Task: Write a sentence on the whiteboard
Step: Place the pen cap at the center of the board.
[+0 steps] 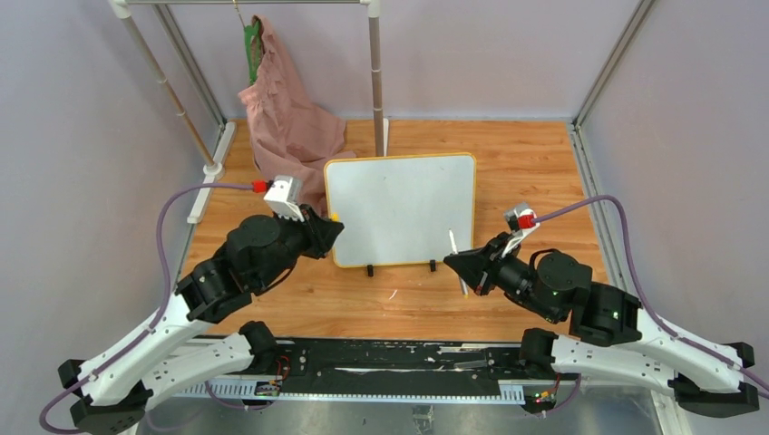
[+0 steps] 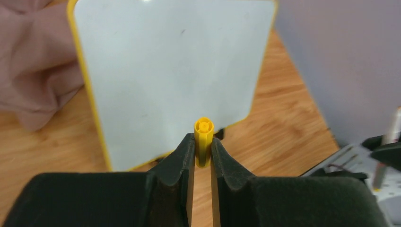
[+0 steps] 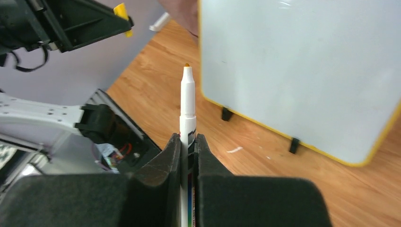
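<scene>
Wooden table (image 1: 526,154): pink cloth (image 1: 286,118) behind whiteboard (image 1: 399,208), beside metal post (image 1: 376,72).

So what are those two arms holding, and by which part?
Left fingers pinch a yellow cap by its sides, open end out. Right fingers clamp the white marker around its barrel, tip free.

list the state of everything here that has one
whiteboard: blank, no writing yet
marker: uncapped, clamped in right gripper
cap: off the marker, pinched in left gripper
left gripper: shut on cap
right gripper: shut on marker
pink cloth: hanging loose
</scene>
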Robot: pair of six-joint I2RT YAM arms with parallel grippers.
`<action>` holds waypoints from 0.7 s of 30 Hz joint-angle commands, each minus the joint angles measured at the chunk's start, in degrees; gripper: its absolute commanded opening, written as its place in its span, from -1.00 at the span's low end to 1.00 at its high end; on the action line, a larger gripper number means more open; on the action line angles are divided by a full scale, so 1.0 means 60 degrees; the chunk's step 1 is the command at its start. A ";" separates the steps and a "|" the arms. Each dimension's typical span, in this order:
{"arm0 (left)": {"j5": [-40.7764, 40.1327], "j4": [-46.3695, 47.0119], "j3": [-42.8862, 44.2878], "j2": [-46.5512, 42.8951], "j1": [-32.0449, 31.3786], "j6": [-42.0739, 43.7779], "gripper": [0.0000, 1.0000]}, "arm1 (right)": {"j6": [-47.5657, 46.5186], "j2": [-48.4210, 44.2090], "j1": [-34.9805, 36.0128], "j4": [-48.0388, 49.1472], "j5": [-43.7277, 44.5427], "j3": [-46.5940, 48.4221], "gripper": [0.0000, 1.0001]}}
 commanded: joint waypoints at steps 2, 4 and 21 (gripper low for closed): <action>-0.1095 -0.3367 -0.0432 0.0814 0.0059 -0.0408 -1.00 | -0.0200 -0.0162 0.0086 -0.1548 0.1439 -0.0153 -1.00; -0.1383 -0.3601 -0.0844 0.1061 0.0078 -0.0788 -1.00 | -0.0156 -0.0270 0.0086 -0.1550 0.1451 -0.0346 -1.00; -0.0623 -0.2675 -0.3074 0.3004 0.2116 -0.2524 -1.00 | -0.0077 -0.0982 0.0086 -0.1340 0.1300 -0.1012 -1.00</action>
